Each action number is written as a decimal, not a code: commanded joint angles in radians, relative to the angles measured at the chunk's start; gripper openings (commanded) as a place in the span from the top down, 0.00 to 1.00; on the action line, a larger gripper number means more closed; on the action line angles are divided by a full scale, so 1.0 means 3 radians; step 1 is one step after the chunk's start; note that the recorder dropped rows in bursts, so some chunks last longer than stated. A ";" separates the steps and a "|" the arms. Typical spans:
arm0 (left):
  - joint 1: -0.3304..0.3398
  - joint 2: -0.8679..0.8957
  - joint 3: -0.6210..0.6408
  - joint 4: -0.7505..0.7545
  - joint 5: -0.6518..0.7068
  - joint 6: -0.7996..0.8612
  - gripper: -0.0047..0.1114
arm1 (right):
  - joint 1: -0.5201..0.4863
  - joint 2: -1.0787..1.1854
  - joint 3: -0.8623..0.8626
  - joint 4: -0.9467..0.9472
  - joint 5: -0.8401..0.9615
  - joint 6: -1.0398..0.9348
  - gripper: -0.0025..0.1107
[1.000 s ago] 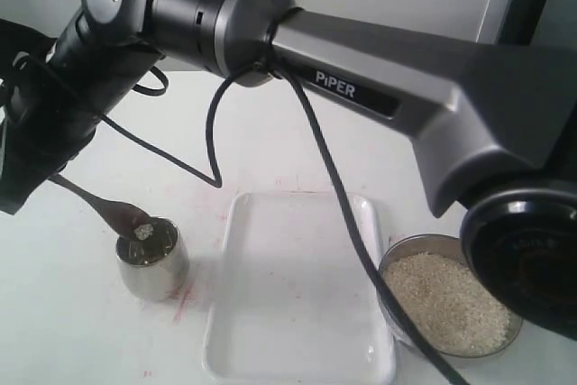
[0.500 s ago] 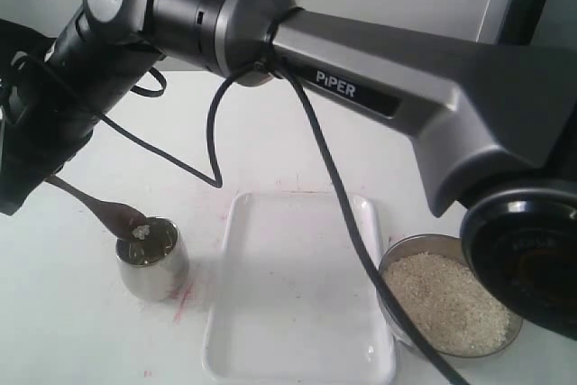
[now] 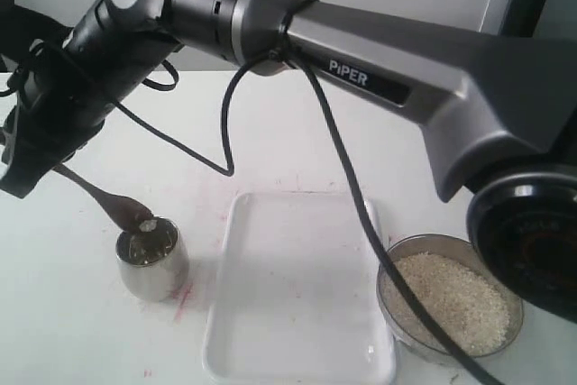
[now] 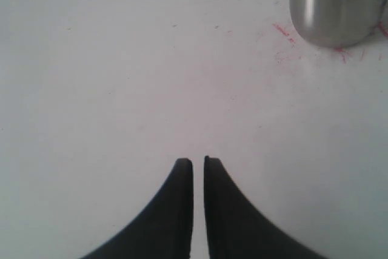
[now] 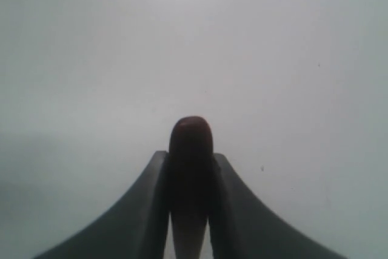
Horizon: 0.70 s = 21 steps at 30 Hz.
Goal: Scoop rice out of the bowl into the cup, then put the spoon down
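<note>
Rice (image 3: pixel 147 224) rests on the spoon (image 3: pixel 99 200) at the rim of the cup (image 3: pixel 151 261), handle partly hidden in the clamping right claw (image 5: pixel 190 156), left claw (image 4: pixel 196 161) clenched empty near the cup.

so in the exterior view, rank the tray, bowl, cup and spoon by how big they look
1. white tray, largest
2. bowl, partly covered by the arm and cable
3. cup
4. spoon, thinnest; its handle end is hidden in the right claw, so cup versus spoon is unsure

Right hand (image 5: pixel 190 154), reaching across, pinches the spoon (image 5: pixel 190 131); left hand (image 4: pixel 198 162) closed, empty
</note>
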 commanded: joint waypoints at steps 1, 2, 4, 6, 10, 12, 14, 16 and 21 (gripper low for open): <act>-0.0013 0.0022 0.0031 -0.0019 0.0161 -0.0019 0.84 | -0.0063 -0.0062 -0.0024 0.0222 0.0071 -0.0154 0.98; -0.0013 0.0022 0.0031 -0.0019 0.0161 -0.0019 0.84 | -0.0075 -0.0062 -0.0024 0.0299 0.0073 -0.0195 0.98; -0.0013 0.0022 0.0031 -0.0019 0.0161 -0.0019 0.84 | -0.0083 -0.0062 -0.0024 0.0383 0.0082 -0.0261 0.98; -0.0013 0.0022 0.0031 -0.0019 0.0161 -0.0019 0.84 | -0.0089 -0.0062 -0.0024 0.0408 0.0082 -0.0307 0.98; -0.0013 0.0022 0.0031 -0.0019 0.0161 -0.0019 0.84 | -0.0102 -0.0062 -0.0024 0.0394 0.0125 -0.0307 0.98; -0.0013 0.0022 0.0031 -0.0019 0.0161 -0.0019 0.84 | -0.0124 -0.0062 -0.0024 0.0394 0.0132 -0.0307 0.98; -0.0013 0.0022 0.0031 -0.0019 0.0161 -0.0019 0.84 | -0.0146 -0.0062 -0.0024 0.0426 0.0141 -0.0307 0.98; -0.0013 0.0022 0.0031 -0.0019 0.0161 -0.0019 0.84 | -0.0175 -0.0062 -0.0024 0.0467 0.0184 -0.0307 0.98; -0.0013 0.0022 0.0031 -0.0019 0.0161 -0.0019 0.84 | -0.0212 -0.0062 -0.0024 0.0467 0.0287 -0.0307 0.98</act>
